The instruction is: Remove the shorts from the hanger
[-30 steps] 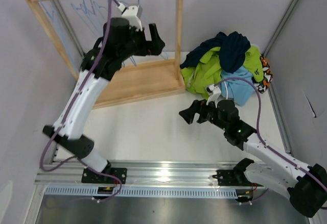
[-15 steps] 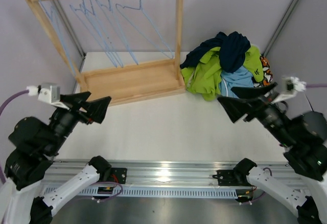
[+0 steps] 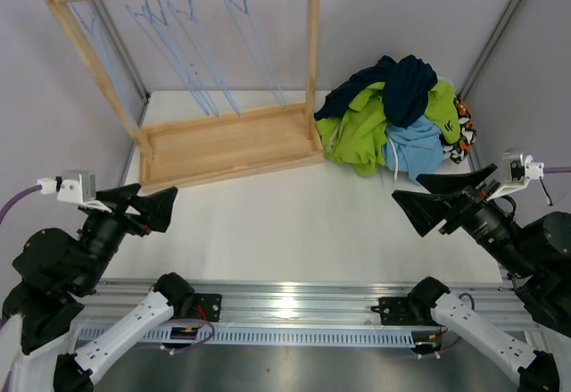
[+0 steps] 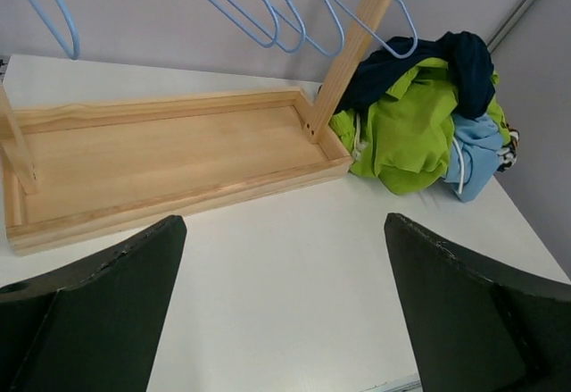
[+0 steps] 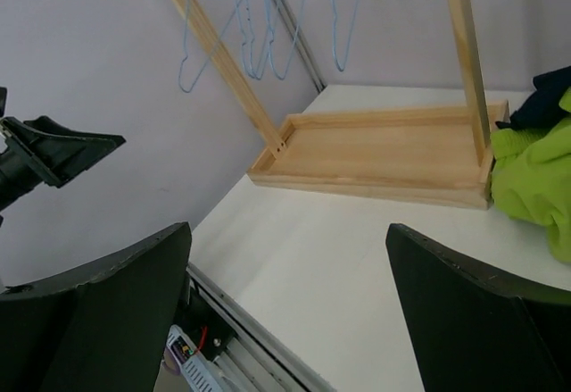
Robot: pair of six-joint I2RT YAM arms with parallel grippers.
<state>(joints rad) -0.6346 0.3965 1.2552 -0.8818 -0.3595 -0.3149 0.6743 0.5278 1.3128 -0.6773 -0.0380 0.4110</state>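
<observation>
Where pale walls (image 3: 401,17) close in, a white table (image 3: 268,222) bears heaped shorts (image 3: 397,111).

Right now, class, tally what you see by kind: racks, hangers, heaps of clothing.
Wooden rack: 1
Blue hangers, all bare: 5
Heap of shorts: 1
Total: 7

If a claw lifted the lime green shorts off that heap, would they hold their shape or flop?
Probably flop: the lime green shorts lie crumpled in soft folds. They would likely tug the dark navy shorts, which drape over them. They look thin, so probably light for their bulk.
</observation>
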